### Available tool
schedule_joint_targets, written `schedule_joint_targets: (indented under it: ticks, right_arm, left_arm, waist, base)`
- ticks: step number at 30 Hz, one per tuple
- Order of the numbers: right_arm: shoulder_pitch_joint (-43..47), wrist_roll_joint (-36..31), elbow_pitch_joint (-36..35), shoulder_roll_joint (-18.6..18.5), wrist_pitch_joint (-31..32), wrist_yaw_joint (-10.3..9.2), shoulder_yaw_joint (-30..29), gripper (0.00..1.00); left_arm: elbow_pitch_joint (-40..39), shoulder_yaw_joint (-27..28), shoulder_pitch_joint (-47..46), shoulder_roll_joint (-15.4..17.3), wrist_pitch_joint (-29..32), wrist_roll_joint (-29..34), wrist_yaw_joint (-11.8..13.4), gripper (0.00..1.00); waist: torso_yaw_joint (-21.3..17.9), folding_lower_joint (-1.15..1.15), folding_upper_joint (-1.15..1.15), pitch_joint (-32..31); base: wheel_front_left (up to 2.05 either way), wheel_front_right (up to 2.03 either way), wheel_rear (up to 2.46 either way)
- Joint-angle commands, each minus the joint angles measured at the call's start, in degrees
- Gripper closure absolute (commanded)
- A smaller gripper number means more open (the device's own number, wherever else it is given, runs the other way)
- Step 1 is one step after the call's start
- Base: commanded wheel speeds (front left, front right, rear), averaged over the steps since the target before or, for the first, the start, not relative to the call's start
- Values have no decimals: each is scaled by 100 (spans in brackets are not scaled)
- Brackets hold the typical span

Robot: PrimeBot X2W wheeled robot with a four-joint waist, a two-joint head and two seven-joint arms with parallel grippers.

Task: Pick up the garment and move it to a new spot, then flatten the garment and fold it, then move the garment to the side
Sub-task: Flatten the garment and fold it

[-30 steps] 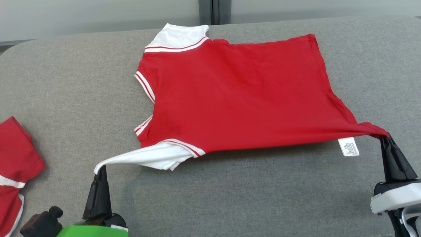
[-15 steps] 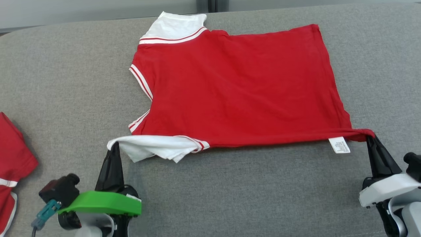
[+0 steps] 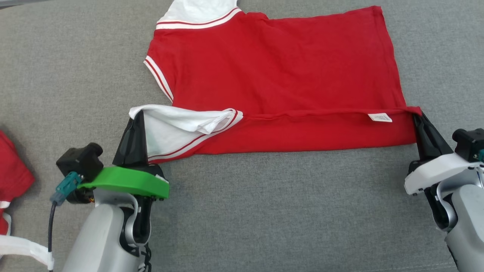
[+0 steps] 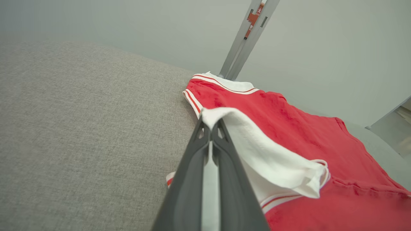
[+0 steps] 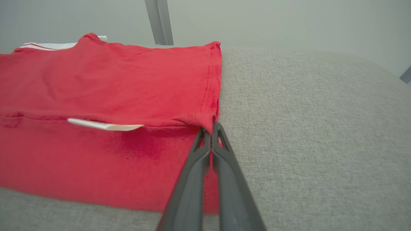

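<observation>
Fold step: red T-shirt is pinched at both near corners.
L gripper is clenched on white sleeve, R gripper on hem corner. Shirt is spread ahead of both tips on grey cushion; edge is held taut, prob. so the fold lands even.

Garment plus second garment (two); left tool, right tool (two).

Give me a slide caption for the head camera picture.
Left hand pinches the white sleeve, right hand the hem corner of a red shirt on grey upholstery.
</observation>
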Motion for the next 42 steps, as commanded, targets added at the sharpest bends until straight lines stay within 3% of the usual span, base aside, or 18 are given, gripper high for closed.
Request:
schedule_joint_targets:
  ticks: [1,7,16,17,18,19,27,30,35,42]
  right_arm:
    - [-159,-68,61,-32,-16,-8,36,100]
    - [-504,-161,299,8,-16,-8,117,100]
    - [-711,-280,404,66,-16,-8,48,99]
    - [-710,-282,402,89,-16,-8,35,61]
    - [-704,-279,394,102,-16,-8,11,5]
    - [-705,-305,336,112,-17,-8,-46,0]
    - [-162,-427,-311,335,-16,-8,-484,0]
    - [108,-458,-528,419,-16,-8,-622,0]
    - [456,-460,-723,538,-16,-8,-771,0]
    - [479,-421,-750,596,-16,-8,-716,0]
  left_arm:
    - [104,-42,-201,91,-48,116,-54,100]
    - [657,-221,-692,230,-159,474,-177,100]
    - [1200,-171,-1064,179,-337,749,-284,100]
    - [1244,-155,-1067,138,-347,755,-329,91]
    - [1277,-148,-1066,114,-352,757,-358,65]
    - [1296,-143,-1073,114,-349,808,-379,0]
    - [619,397,-336,-91,-349,983,-387,0]
    - [487,507,161,-145,-344,898,-509,0]
    - [613,438,774,-177,-345,778,-639,0]
    - [1182,456,496,-167,-314,807,-541,0]
  waist:
    - [24,0,0,95]
    - [44,0,0,245]
    - [38,0,0,268]
    - [36,0,0,246]
    - [37,0,0,231]
    - [37,0,0,213]
    - [33,0,0,-27]
    - [10,0,0,-83]
    - [-21,0,0,-110]
    - [-101,0,0,-39]
  base:
    - [0,0,0]
    - [0,0,0]
    - [0,0,0]
    - [0,0,0]
    - [0,0,0]
    - [0,0,0]
    - [0,0,0]
    - [0,0,0]
    - [0,0,0]
    - [0,0,0]
